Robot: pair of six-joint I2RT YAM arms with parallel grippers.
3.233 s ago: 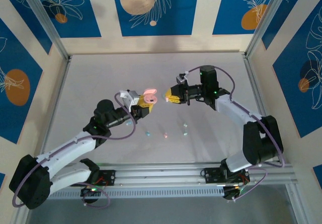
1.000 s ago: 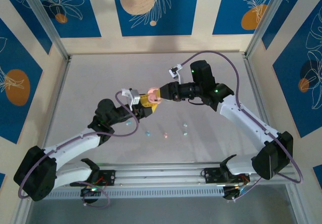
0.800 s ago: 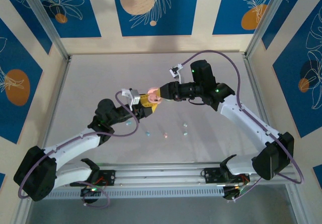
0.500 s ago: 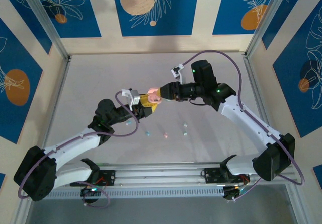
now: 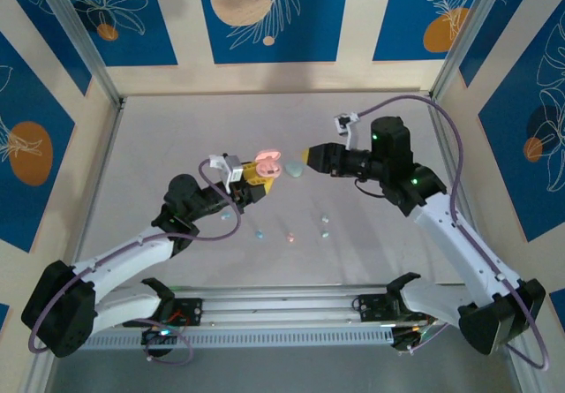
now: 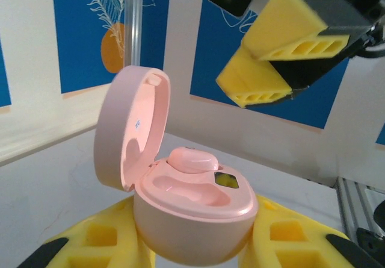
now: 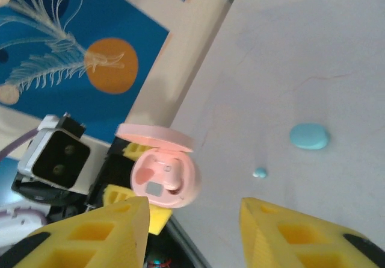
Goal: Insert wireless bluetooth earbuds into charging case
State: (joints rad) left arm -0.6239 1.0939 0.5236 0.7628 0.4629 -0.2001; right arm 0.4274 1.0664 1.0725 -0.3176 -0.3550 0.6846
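The table [image 5: 177, 128] is a pale, bare sheet. The loose pieces lie along its near middle, within reach of both arms. The left end effector [image 5: 255, 175] is raised above it and clamped on the lower shell of the pink charging case [image 6: 192, 211]. Its yellow pads sit on either side of the shell and keep it level, with the opening facing up. The lid [image 6: 129, 129] stands hinged back, probably so that the wells stay clear for the other arm. The right end effector [image 7: 194, 226] hovers just beside the case with its jaws apart and nothing between them, its tips pointing at the opening. Farther off on the table lies a pale blue case [image 7: 309, 136], shut, with a tiny blue earbud [image 7: 260, 173] near it. One pink earbud [image 6: 191, 159] is seated in the far well of the held case, and the near well [image 6: 174, 186] is empty. Its likely mate, the second pink earbud [image 5: 290, 235], lies on the table between another blue earbud [image 5: 259, 233] and the mint-white pair [image 5: 324, 225]. It would have to be fetched next. No brand name or readable text shows. A small bluish mark inside the lid is too small to make out.
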